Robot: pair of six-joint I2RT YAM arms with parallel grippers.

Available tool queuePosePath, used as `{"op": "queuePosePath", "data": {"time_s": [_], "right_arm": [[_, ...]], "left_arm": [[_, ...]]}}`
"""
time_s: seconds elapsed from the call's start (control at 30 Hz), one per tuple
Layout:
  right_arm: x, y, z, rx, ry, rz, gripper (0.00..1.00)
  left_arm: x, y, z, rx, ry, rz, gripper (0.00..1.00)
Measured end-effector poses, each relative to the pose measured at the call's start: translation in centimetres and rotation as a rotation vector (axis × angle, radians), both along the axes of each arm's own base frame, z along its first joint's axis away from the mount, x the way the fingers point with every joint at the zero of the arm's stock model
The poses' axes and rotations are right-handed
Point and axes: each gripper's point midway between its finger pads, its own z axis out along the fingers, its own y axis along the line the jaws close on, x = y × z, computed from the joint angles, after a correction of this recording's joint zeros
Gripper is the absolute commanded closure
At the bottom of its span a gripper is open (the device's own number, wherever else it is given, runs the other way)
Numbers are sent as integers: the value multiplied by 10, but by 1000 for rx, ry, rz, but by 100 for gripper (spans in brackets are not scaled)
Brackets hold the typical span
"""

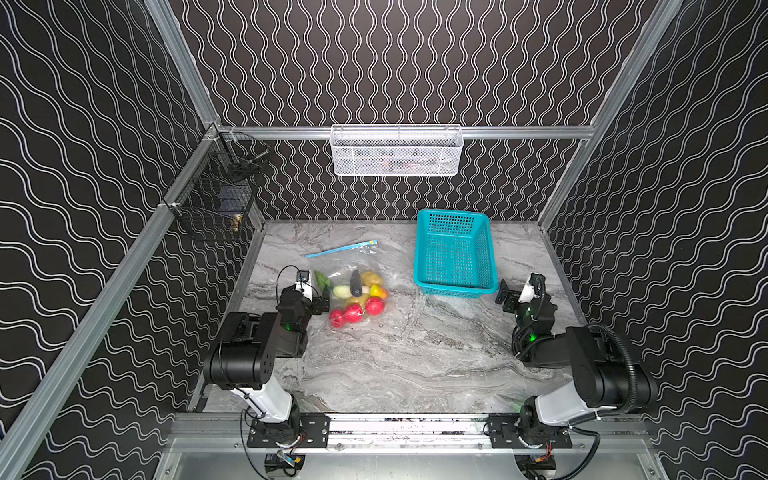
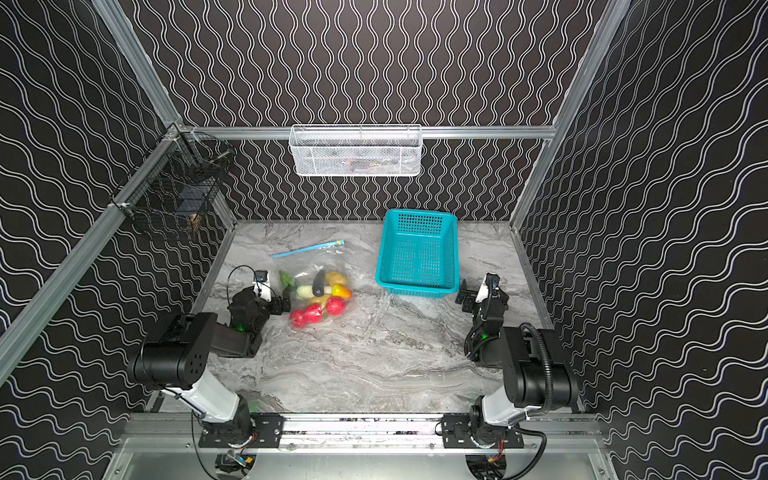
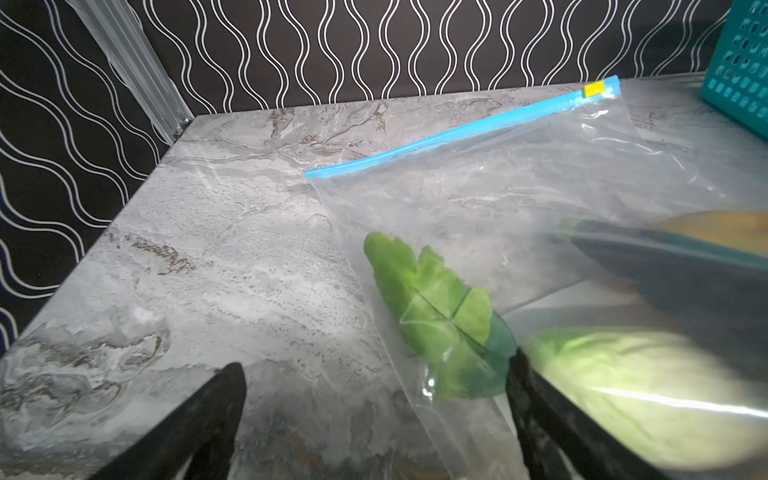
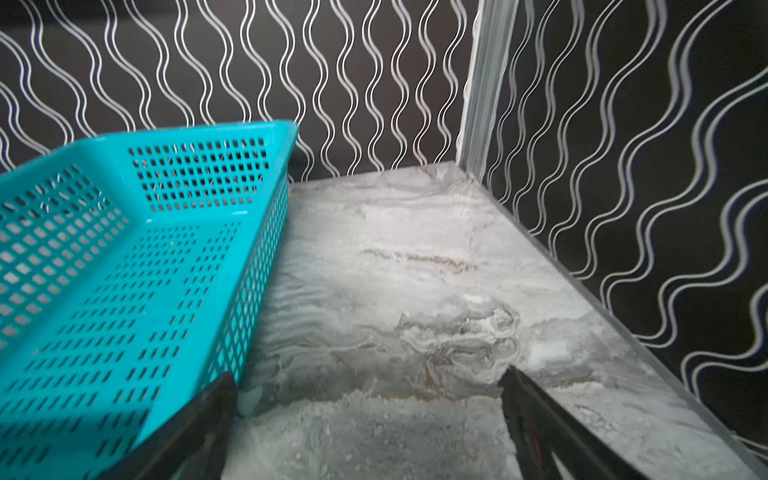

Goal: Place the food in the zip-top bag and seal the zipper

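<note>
Presently: zip-top bag with food inside, on the table by the left gripper.
Limp, slippery, light; likely best held at the stiffer zipper. Left gripper and right gripper gape empty.

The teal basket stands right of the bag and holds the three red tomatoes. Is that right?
The basket does stand right of the bag, but it is empty, as both top views show; the tomatoes lie with the other food, left of it.
</note>
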Motion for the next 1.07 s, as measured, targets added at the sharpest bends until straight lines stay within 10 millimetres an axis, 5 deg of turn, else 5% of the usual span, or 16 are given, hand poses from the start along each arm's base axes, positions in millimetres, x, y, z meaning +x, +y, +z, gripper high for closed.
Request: {"op": "queuePosePath", "data": {"time_s": [1.07], "right_arm": [[-2,6,-4,12,10,31,0]], "left_arm": [[-1,0,-3,1,12,0,1]]}}
